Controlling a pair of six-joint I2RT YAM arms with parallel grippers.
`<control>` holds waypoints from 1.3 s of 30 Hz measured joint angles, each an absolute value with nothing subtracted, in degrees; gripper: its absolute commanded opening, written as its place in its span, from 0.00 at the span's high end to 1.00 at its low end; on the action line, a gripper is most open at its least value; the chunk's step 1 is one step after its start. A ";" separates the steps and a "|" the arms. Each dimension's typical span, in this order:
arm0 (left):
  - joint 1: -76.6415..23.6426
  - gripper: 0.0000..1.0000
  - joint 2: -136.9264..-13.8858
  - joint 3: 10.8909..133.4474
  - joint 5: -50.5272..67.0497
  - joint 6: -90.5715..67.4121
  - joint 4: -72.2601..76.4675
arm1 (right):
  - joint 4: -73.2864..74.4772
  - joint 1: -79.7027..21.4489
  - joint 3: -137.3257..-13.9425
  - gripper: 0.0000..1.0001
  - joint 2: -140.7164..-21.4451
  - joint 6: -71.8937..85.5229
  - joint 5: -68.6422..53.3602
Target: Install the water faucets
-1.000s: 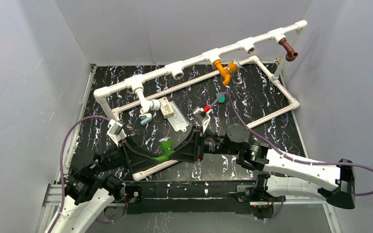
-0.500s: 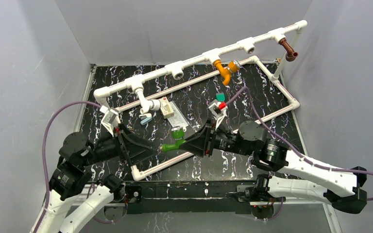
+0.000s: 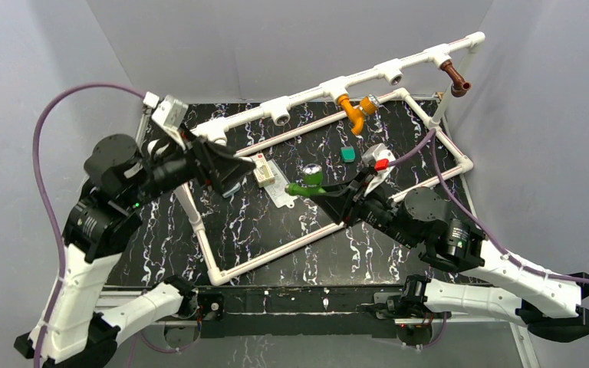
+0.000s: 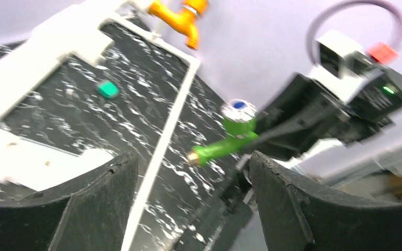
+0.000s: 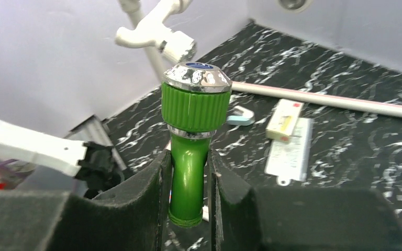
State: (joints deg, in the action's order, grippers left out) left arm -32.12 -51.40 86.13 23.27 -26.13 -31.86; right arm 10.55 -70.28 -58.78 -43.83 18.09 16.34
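Over the middle of the black marbled table [image 3: 276, 230], my right claw [image 3: 320, 194] is clamped on the body of the green faucet [image 3: 307, 182]. The knob is up and the free end points left.

Change since a second ago: both claws were then on this faucet, low at the front edge. My left claw [image 3: 226, 165] has let go. It stands wide open and has pulled back and up to the left end of the white pipe [image 3: 307, 96], close to the white faucet [image 5: 157, 29].

Handover done. The right claw alone carries the part and has moved it off the front edge toward the pipe.

Orange faucet [image 3: 355, 109] and brown faucet [image 3: 455, 78] are seated on the pipe. Two sockets [image 3: 280, 116] look empty: one between white and orange, one between orange and brown.

Judgement: the next move is to line the faucet's end up with one of them, likely the nearer.
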 measured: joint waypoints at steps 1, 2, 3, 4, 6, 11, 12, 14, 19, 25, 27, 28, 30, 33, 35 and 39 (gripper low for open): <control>-32.12 0.25 -52.99 87.50 21.30 -24.93 -32.03 | 10.52 -70.28 -58.78 0.99 -43.68 16.19 17.74; -32.12 0.25 -54.61 88.79 18.94 -23.73 -32.12 | 10.50 -70.28 -58.78 0.99 -43.53 14.46 19.00; -32.12 0.25 -56.12 89.93 16.73 -22.52 -32.23 | 10.39 -70.28 -58.78 0.99 -43.38 13.04 20.03; -32.12 0.25 -57.60 90.91 14.57 -21.34 -32.23 | 10.15 -70.28 -58.76 0.99 -43.18 11.42 21.12; -32.12 0.26 -60.31 92.49 10.07 -19.05 -32.12 | 8.82 -70.28 -58.65 0.99 -42.76 7.77 23.38; -32.12 0.27 -64.58 93.45 -2.35 -13.21 -30.00 | 2.70 -70.26 -58.17 0.99 -42.48 -1.10 27.03; -32.12 0.28 -65.06 93.45 -4.32 -12.27 -29.28 | 1.63 -70.26 -58.04 0.99 -42.54 -2.28 27.24; -32.12 0.28 -65.95 93.34 -8.97 -9.80 -27.29 | -1.48 -70.26 -57.25 0.99 -43.00 -5.45 27.57; -32.12 0.27 -68.66 93.27 -19.99 -3.42 -21.61 | -6.44 -70.24 -56.66 0.99 -45.80 -10.72 27.20; -31.92 0.25 -73.45 92.18 -30.50 2.68 -15.73 | -8.82 -70.26 -56.36 0.99 -49.87 -12.91 26.57; -31.40 0.25 -74.78 90.63 -32.97 3.99 -13.80 | -9.67 -70.26 -56.34 0.99 -50.52 -13.67 26.59; -31.07 0.25 -75.31 89.93 -33.74 4.23 -13.10 | -10.28 -70.26 -56.31 0.99 -50.78 -14.00 26.61; -29.69 0.25 -76.40 88.53 -35.07 4.71 -11.79 | -11.79 -70.26 -56.05 0.99 -51.16 -14.63 26.61; -26.63 0.24 -77.82 87.79 -35.92 4.23 -9.72 | -13.28 -70.26 -55.31 0.99 -51.48 -15.29 26.55; -24.38 0.24 -78.11 87.07 -36.32 3.79 -9.15 | -13.93 -70.24 -55.02 0.99 -51.92 -15.44 26.44; -21.56 0.23 -78.04 84.88 -37.56 2.79 -8.25 | -14.83 -70.26 -54.28 0.99 -52.34 -15.55 26.44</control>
State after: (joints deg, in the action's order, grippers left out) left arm -21.56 -78.04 84.88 -37.56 2.79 -8.25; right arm -14.83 -70.26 -54.28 -52.34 -15.55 26.44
